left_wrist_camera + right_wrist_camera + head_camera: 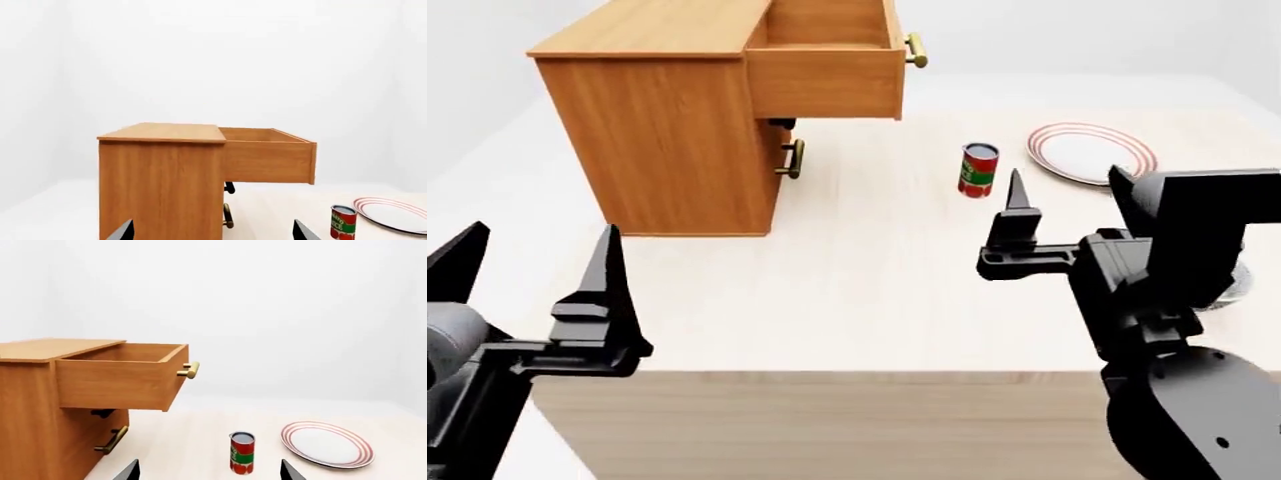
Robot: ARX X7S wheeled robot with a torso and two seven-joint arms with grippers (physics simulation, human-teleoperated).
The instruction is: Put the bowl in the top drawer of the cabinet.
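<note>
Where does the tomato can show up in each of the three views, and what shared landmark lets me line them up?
Left wrist view: the tomato can sits low, near the plate.
Head view: the can stands mid-table, between the cabinet and the plate.
Right wrist view: the can is low, centre.
Shared landmark: the open top drawer.

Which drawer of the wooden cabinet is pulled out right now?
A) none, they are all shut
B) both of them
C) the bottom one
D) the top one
D: the top drawer sticks far out of the cabinet, so you can look down into it, while the lower drawer sits flush with only its brass handle poking out.
</note>
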